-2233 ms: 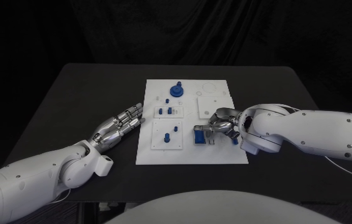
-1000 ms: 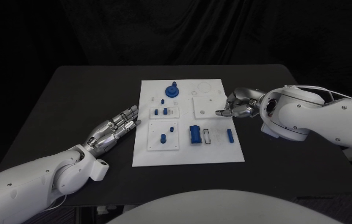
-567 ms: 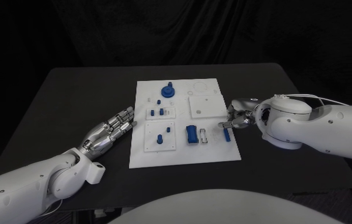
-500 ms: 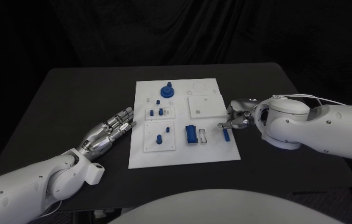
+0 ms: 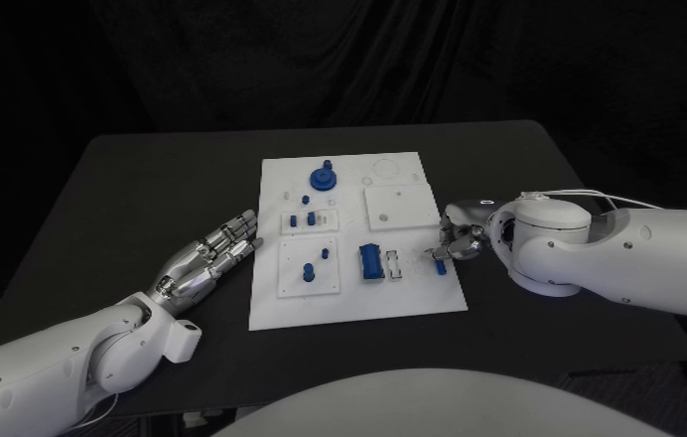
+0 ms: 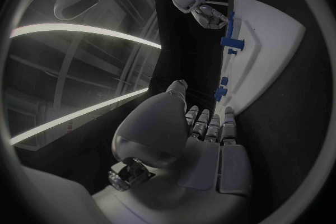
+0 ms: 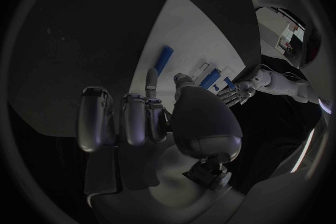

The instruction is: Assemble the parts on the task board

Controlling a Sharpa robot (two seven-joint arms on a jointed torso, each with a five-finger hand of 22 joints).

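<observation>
The white task board (image 5: 408,293) lies in the middle of the table. On it are a blue block (image 5: 369,261), a blue knob (image 5: 323,176), small blue pegs (image 5: 310,271) and a short blue rod (image 5: 440,265) near its right edge. My right hand (image 5: 456,237) hovers at that edge, just above the rod, fingers partly curled and holding nothing. In the right wrist view one finger (image 7: 151,80) points toward the blue rod (image 7: 164,57) on the board. My left hand (image 5: 214,253) hovers open and empty over the table, left of the board (image 6: 273,39).
Black table (image 5: 143,179) surrounds the board, with bare room at the back and at both sides. A black curtain hangs behind it. Three raised white plates (image 5: 401,206) sit on the board.
My right hand has let go of the blue block, swung out to the board's right edge, then come over to the short blue rod. My left hand has stayed put.
</observation>
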